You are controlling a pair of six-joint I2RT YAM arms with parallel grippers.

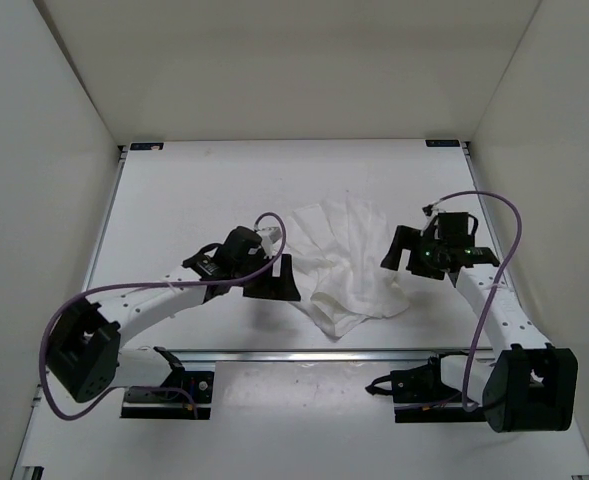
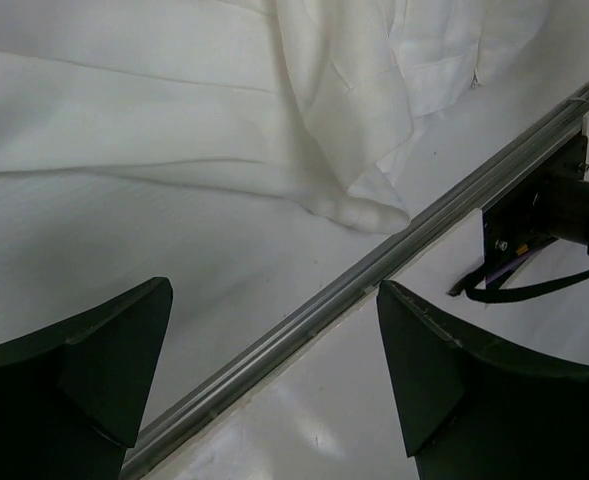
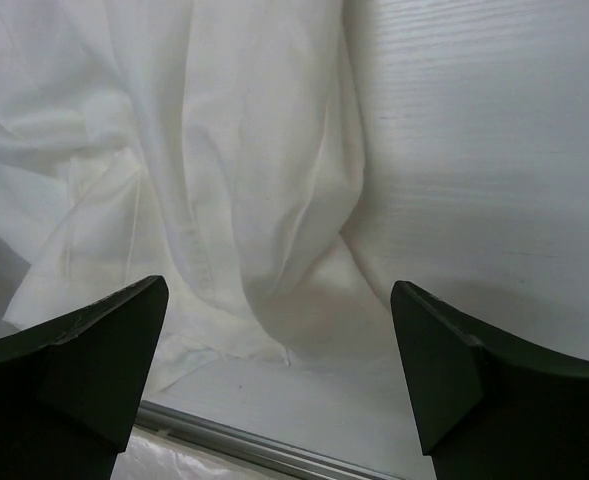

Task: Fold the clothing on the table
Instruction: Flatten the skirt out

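Creased white clothing (image 1: 349, 262), loosely bunched, near white table (image 1: 184, 190) front

creased cloth clothing (image 1: 349, 268), matt table (image 1: 194, 200), metal rail (image 1: 304, 353)

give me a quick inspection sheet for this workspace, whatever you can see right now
surface: white table, matte, with a metal rail along its front edge
job's things: white clothing lying creased and bunched between the arms, not folded neatly, its near corner close to the rail
clutter: nothing seen
grippers: left gripper open and empty, beside the clothing's left edge; right gripper open and empty, at its right edge
cables: purple cable looping off the left arm, another off the right, both clear of the clothing
surroundings: white walls on three sides
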